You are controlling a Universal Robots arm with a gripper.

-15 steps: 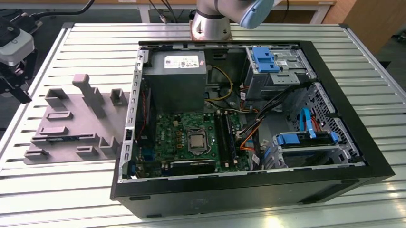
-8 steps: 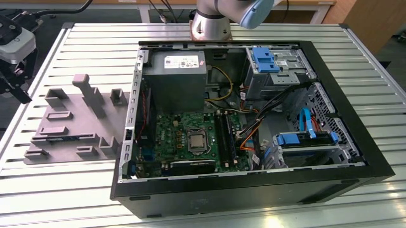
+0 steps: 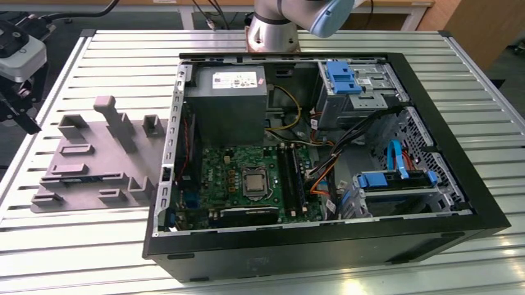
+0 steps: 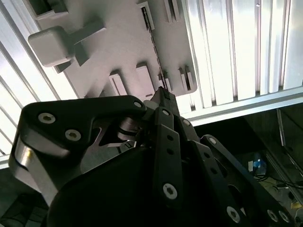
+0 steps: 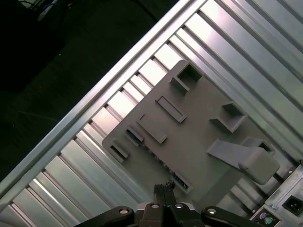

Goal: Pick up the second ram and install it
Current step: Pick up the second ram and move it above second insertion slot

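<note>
The second ram (image 5: 159, 161) stands on its long edge in a row of slots on the grey holder plate (image 5: 199, 137), a thin dark stick; the second wrist view shows it as a dark line (image 4: 152, 33). My gripper (image 5: 164, 187) hangs well above the plate, over one end of the stick. Its fingertips (image 4: 161, 92) are pressed together with nothing between them. In the exterior view the holder plate (image 3: 90, 163) lies on the table to the left of the open computer case (image 3: 328, 246). The long black motherboard slots (image 3: 292, 175) run beside the processor.
The case holds a grey power supply (image 3: 225, 101), blue drive brackets (image 3: 343, 77) and loose cables. A tall grey post (image 3: 115, 120) rises from the holder plate. My gripper hangs at the exterior view's left. The slatted table's edge (image 5: 90, 106) runs near the plate.
</note>
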